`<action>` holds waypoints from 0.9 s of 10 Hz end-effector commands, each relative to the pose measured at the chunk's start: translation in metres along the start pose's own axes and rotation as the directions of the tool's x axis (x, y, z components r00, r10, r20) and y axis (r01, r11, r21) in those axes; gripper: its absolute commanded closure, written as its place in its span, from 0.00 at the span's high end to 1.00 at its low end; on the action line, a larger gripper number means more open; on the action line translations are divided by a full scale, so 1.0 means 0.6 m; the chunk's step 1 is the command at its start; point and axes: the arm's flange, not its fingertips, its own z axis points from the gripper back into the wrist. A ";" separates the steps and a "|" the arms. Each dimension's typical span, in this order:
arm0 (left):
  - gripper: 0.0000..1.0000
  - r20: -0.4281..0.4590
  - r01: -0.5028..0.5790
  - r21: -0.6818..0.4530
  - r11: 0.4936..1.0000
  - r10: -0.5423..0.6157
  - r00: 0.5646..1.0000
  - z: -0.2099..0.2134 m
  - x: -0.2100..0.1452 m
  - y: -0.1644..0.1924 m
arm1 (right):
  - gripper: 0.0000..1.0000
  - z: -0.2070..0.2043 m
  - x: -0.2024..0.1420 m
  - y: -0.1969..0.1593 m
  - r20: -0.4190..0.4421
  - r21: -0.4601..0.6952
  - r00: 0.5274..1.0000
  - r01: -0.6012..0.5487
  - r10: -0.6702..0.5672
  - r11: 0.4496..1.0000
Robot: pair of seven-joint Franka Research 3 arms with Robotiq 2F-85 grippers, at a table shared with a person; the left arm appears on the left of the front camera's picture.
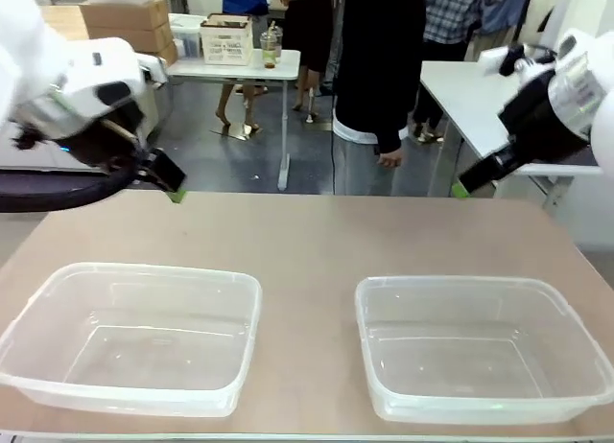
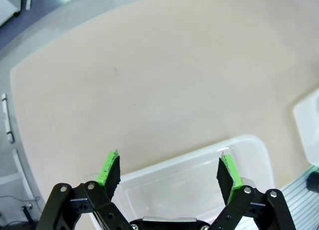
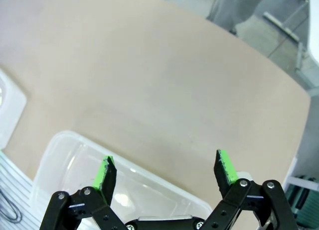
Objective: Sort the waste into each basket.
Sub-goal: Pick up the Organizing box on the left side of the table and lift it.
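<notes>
Front view, nearest you: two clear plastic tubs sit side by side on the tan table (image 1: pixel 307 232), close to the robot's edge and apart from each other. The left tub (image 1: pixel 144 271) and the right tub (image 1: pixel 451 282) both stand upright, long sides facing you.

Farther back, your left gripper (image 1: pixel 168 179) hangs in the air at the table's left side. Your right gripper (image 1: pixel 470 184) hangs at its right side. Neither touches a tub.

Left wrist view: the left gripper's green-padded fingers (image 2: pixel 110 169) are spread wide and released, grasping nothing. The left tub lies below them, and a corner of the right tub shows at the picture's right edge.

Right wrist view: the right gripper's fingers (image 3: pixel 224 165) are likewise spread wide and released, above the right tub.

Beyond the table's far edge a person (image 1: pixel 374 79) in a black top stands with one hand (image 1: pixel 389 158) hanging down. Behind are white tables (image 1: pixel 230 67) and cardboard boxes (image 1: pixel 125 21).
</notes>
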 end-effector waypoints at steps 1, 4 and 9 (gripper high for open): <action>1.00 0.026 0.000 -0.010 1.000 0.001 1.000 0.026 -0.001 -0.009 | 1.00 0.025 -0.001 0.001 0.024 -0.005 1.000 0.002 -0.002 1.000; 1.00 0.169 -0.014 -0.765 0.644 0.222 0.960 0.120 -0.064 0.096 | 1.00 0.107 -0.064 -0.101 0.014 0.569 0.875 0.391 -0.483 0.724; 1.00 0.093 -0.178 -0.938 0.298 0.711 0.697 0.108 -0.175 0.200 | 1.00 0.128 -0.193 -0.257 -0.057 0.800 0.493 0.543 -0.868 0.255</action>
